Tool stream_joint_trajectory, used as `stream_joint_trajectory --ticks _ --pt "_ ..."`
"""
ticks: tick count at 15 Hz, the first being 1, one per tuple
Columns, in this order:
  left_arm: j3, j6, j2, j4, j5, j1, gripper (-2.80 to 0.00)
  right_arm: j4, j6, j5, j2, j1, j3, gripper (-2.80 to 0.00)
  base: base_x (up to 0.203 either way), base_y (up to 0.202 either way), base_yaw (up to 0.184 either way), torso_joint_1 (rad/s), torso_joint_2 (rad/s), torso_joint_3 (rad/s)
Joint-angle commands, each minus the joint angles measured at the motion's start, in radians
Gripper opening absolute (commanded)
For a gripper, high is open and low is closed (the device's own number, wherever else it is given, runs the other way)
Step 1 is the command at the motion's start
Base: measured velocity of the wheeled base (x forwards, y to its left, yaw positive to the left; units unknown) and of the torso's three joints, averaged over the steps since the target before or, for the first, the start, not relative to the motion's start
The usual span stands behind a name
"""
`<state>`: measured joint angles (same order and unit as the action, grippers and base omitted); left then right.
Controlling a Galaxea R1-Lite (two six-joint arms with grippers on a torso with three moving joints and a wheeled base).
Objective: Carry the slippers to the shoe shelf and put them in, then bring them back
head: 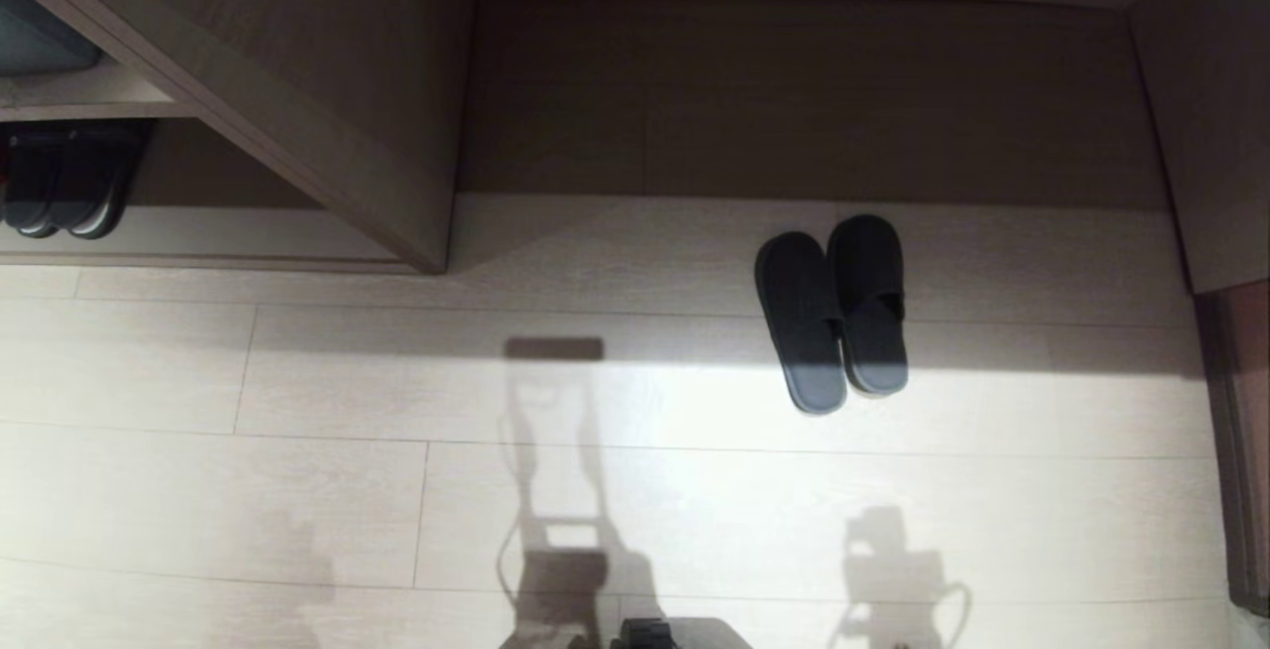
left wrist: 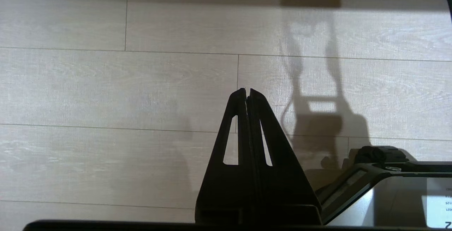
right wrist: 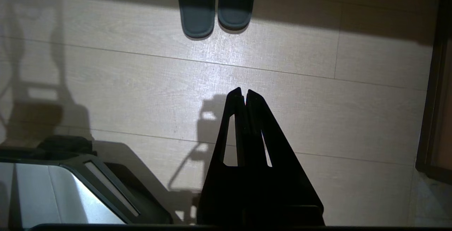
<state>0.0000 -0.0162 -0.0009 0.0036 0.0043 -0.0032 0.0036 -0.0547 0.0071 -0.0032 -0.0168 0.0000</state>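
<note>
1. The slippers [head: 831, 312] lay side by side on the pale plank floor [head: 327, 510], touching along their inner edges, toes toward the dark wall panel [head: 794, 93] and open heels toward the robot. From the robot they sat at about one o'clock. Nothing gripped them.
2. Their toe halves were in shadow; the heel ends lay in the bright band of light across the floor.
3. The shoe shelf [head: 208, 242] stood at about ten o'clock, well apart from the slippers. A darker pair of slippers [head: 67, 183] sat inside its low opening.
4. The right gripper [right wrist: 243, 91] hung over bare floor with its two fingers pressed together, holding nothing. The slippers' heel ends [right wrist: 215, 15] lay ahead of its tips, at roughly eleven o'clock from them, well apart.
5. The left gripper [left wrist: 247, 90] hung likewise over bare planks, fingers meeting at the tips, empty.
6. The robot base [left wrist: 388, 188] showed beside each gripper, and shadows of the robot fell on the floor [head: 556, 490].
</note>
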Motion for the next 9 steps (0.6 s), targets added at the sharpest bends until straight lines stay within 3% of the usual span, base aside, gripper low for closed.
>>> stream_joint_trajectory --ticks 1,9 --pt "0.002 -0.001 0.001 -0.001 0.000 0.000 -2.80 -0.001 -0.001 0.001 0.002 0.000 0.000 -2.80 0.000 0.000 0.000 0.007 0.00 0.204" --pt "0.002 -0.001 0.001 -0.001 0.000 0.000 -2.80 -0.001 -0.001 -0.003 0.002 0.000 0.000 -2.80 0.000 0.000 0.000 0.000 0.00 0.203"
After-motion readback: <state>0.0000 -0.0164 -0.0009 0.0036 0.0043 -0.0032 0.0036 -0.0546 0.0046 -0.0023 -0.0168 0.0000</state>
